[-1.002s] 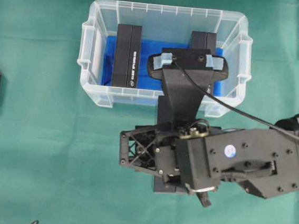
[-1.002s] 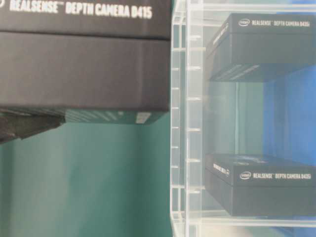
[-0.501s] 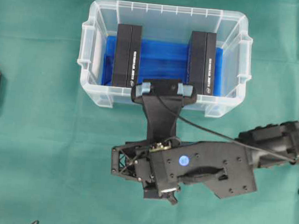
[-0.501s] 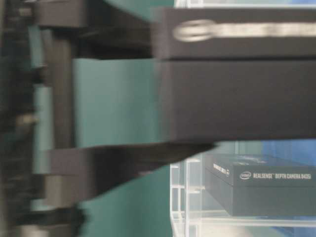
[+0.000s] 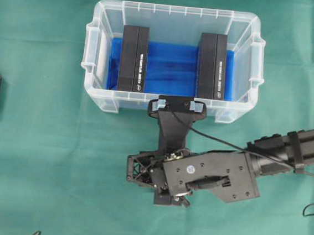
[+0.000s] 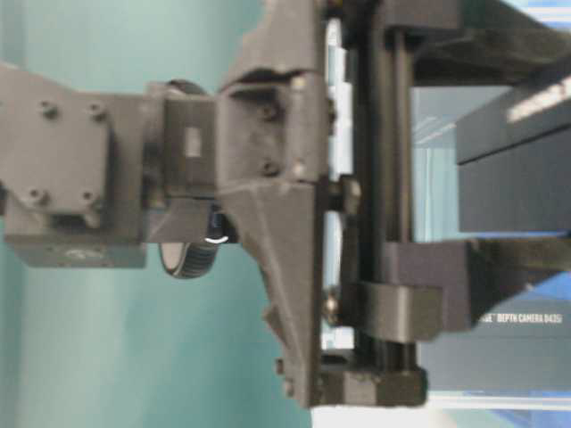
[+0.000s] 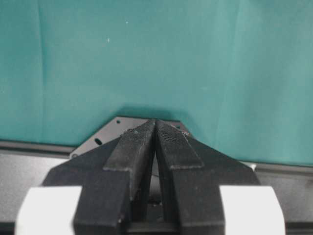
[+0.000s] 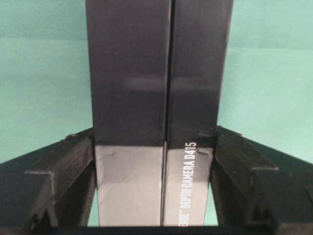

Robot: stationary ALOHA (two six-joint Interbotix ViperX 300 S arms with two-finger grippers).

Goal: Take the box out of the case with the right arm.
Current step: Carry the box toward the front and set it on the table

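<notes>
Clamped across its narrow width between the right arm's fingers [image 8: 234,171], outside the case [image 5: 95,61] above the desk [image 5: 30,166]: the box [image 8: 156,98], rigid, smooth-sided, probably light; left fingers [image 7: 142,147] closed on nothing.

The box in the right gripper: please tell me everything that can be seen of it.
The box is a long, narrow, matte black carton with a seam along its length and white print reading "DEPTH CAMERA D415". The right gripper is shut on it, one finger pressing each long side. It is outside the case, over the green cloth near the case's front wall. Whether it touches the cloth cannot be told.
</notes>
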